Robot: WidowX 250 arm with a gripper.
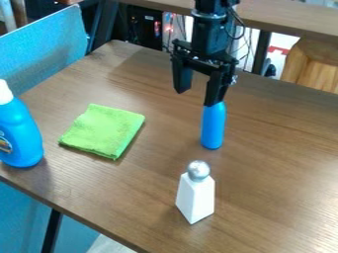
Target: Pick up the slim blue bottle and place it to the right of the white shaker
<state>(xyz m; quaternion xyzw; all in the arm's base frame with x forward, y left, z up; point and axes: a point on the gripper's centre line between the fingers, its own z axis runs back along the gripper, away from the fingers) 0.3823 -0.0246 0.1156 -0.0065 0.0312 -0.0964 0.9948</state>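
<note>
One blue detergent bottle [20,133] stands far left on the worktop [277,153]. Next lies a folded green cloth [103,130]. Then a white shaker [196,195] with a silver ball top stands in front. Farther back, the open black hand [196,98] hides the top of a slim blue bottle [212,127].

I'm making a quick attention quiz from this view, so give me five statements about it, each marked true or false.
1. The gripper hangs over the table with its fingers apart. True.
2. The cloth is draped over the big bottle. False: the cloth lies on the table, beside the big bottle.
3. The white bottle has a silver, ball-shaped top. True.
4. The slim bottle is green. False: it is blue.
5. The white bottle is held in the gripper. False: it stands on the table, apart from the gripper.
</note>
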